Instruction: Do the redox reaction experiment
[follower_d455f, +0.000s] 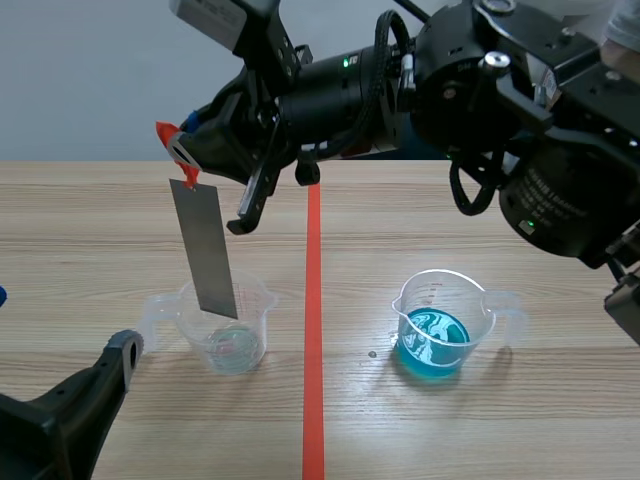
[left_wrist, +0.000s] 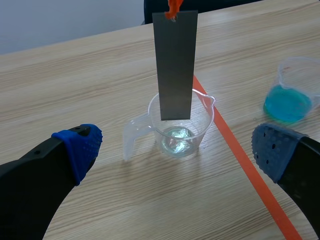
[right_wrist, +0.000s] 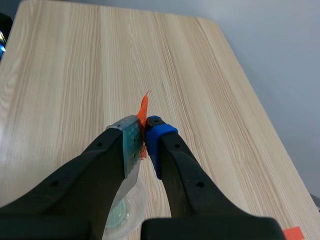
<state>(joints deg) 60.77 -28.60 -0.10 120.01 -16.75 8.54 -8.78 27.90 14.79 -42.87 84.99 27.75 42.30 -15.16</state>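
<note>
A grey metal strip (follower_d455f: 205, 248) with an orange tab (follower_d455f: 171, 135) at its top hangs from my right gripper (follower_d455f: 180, 150), which reaches across from the right and is shut on the tab (right_wrist: 143, 122). The strip's (left_wrist: 175, 65) lower end dips into the mouth of a clear beaker (follower_d455f: 228, 325) holding a little clear liquid (left_wrist: 176, 140). A second clear beaker (follower_d455f: 445, 322) right of the red line holds blue liquid (left_wrist: 286, 104). My left gripper (left_wrist: 175, 150) sits low at the near left, open, its blue pads (left_wrist: 82, 147) both to the left of the clear beaker but apart from it.
An orange-red tape line (follower_d455f: 313, 330) runs down the table's middle between the two beakers. A few small drops lie on the wood (follower_d455f: 372, 353) left of the blue beaker. The right arm's bulk (follower_d455f: 520, 120) hangs over the far right of the table.
</note>
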